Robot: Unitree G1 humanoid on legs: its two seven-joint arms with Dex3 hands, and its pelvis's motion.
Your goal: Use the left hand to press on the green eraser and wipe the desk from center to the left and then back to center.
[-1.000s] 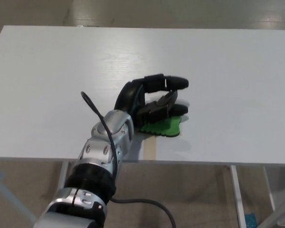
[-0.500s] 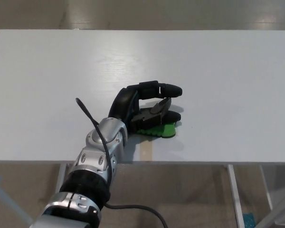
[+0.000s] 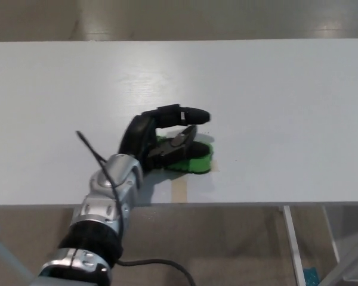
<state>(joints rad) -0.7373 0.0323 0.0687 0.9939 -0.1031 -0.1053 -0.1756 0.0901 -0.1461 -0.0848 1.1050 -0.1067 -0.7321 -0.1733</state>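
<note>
left hand: the black three-fingered left hand (image 3: 161, 140) comes in from about 7 o'clock on a silver jointed forearm (image 3: 104, 205) and sits flat-ish on top of the eraser. it's pressing down on it, not wrapped around it.
fingers: one thick black finger (image 3: 188, 114) sticks out toward 3 o'clock and floats a bit above the desk surface, the lower ones lie on the green pad. so fingers loosely apart, with the eraser under them rather than clamped between them.
eraser: the flat bright green eraser (image 3: 197, 159) is under the hand, near the front edge of the desk, roughly mid-width. only its 3 to 5 o'clock side pokes out from under the fingers, the rest is hidden so can't tell its full shape.
desk: plain white rectangular desk top (image 3: 274, 95), takes up most of the frame.
tape mark: a short tan strip (image 3: 178, 189) on the desk right at the front edge, at 6 o'clock from the eraser, just beside it.
cable: thin black cable (image 3: 92, 152) loops up off the wrist at about 9 o'clock of the hand.
right hand: doesn't show anywhere in the picture.
floor: beige floor (image 3: 227, 244) below the desk edge, with a white desk leg (image 3: 293, 244) at lower right.
</note>
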